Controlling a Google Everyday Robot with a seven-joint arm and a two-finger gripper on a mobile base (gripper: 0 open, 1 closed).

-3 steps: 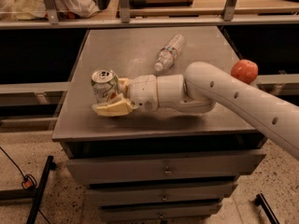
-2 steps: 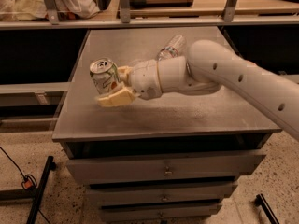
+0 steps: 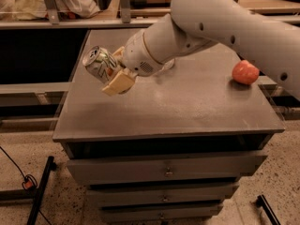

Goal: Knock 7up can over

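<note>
The 7up can (image 3: 98,63) is pale with green lettering and a silver top. It is tilted, top pointing up and left, and held above the left part of the grey table (image 3: 187,102). My gripper (image 3: 110,70) is shut on the can, with one cream finger (image 3: 118,82) below it and the other behind it. The white arm (image 3: 211,22) reaches in from the upper right.
A red round fruit (image 3: 245,72) lies on the table near its right edge. The table is a cabinet with drawers (image 3: 164,172) below. A shelf rail (image 3: 47,25) with bags runs behind. A black cable and stand (image 3: 37,191) are on the floor at the left.
The gripper has lifted the can off the table and tilted it further to the left. The arm now covers the water bottle.
</note>
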